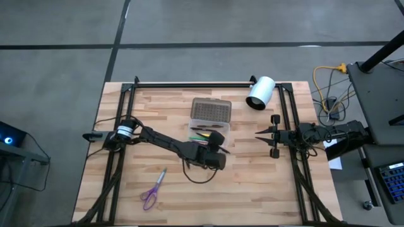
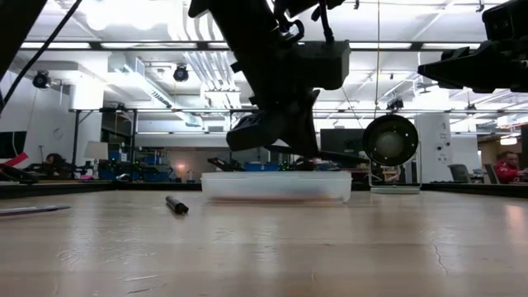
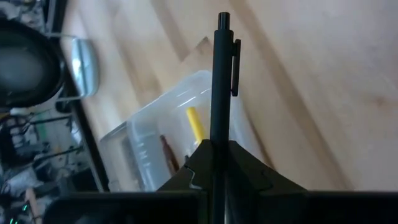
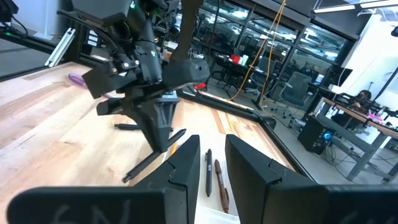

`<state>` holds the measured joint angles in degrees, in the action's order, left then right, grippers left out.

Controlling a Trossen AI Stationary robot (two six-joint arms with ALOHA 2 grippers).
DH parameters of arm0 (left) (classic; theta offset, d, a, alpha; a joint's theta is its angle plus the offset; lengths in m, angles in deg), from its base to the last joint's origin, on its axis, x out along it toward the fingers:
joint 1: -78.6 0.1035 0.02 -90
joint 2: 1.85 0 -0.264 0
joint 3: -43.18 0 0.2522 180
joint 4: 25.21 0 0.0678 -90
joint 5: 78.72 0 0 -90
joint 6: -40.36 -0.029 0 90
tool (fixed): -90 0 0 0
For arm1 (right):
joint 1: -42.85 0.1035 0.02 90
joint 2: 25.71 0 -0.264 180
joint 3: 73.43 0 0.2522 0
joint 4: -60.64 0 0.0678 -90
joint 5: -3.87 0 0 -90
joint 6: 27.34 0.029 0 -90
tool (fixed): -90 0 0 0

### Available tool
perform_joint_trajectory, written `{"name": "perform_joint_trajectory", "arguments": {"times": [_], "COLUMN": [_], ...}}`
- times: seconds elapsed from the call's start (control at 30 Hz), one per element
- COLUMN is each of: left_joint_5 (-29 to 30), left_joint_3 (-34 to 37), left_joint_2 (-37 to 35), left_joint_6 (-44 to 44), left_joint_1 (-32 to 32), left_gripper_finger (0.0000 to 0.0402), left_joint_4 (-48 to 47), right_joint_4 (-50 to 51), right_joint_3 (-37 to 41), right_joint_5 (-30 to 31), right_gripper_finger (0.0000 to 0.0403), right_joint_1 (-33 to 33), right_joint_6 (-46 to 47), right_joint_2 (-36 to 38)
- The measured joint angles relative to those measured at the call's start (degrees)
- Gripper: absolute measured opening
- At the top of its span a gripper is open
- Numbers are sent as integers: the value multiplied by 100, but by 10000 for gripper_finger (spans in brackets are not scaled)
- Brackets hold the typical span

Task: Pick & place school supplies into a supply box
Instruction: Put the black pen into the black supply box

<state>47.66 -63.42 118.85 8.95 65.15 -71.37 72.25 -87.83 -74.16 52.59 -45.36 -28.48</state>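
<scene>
wooden table at frame centre: left gripper clenches black pen above supply box, release due; right gripper open

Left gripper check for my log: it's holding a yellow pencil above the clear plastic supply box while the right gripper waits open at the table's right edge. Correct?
Not quite: the left gripper holds a black pen, not a yellow pencil, as the left wrist view shows. It is above the clear plastic supply box, and the right gripper does wait open at the right edge.

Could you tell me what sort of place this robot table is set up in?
Most likely a robotics lab or workshop: the wooden table stands on a concrete floor, beyond it are glass partitions, desks with monitors, and exposed ceiling ducts.
</scene>
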Motion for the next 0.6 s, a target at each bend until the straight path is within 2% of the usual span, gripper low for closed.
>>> {"name": "perform_joint_trajectory", "arguments": {"times": [0.23, 0.6], "left_joint_5": [719, 903], "left_joint_3": [0, -2], "left_joint_2": [0, -2], "left_joint_6": [572, 1625], "left_joint_1": [62, 277], "left_gripper_finger": [7, 11], "left_joint_4": [33, -81], "right_joint_4": [0, 0], "right_joint_3": [0, 0], "right_joint_5": [1, -1], "right_gripper_finger": [68, 68], "right_joint_1": [0, 0], "right_joint_6": [0, 0], "right_joint_2": [0, 0]}}
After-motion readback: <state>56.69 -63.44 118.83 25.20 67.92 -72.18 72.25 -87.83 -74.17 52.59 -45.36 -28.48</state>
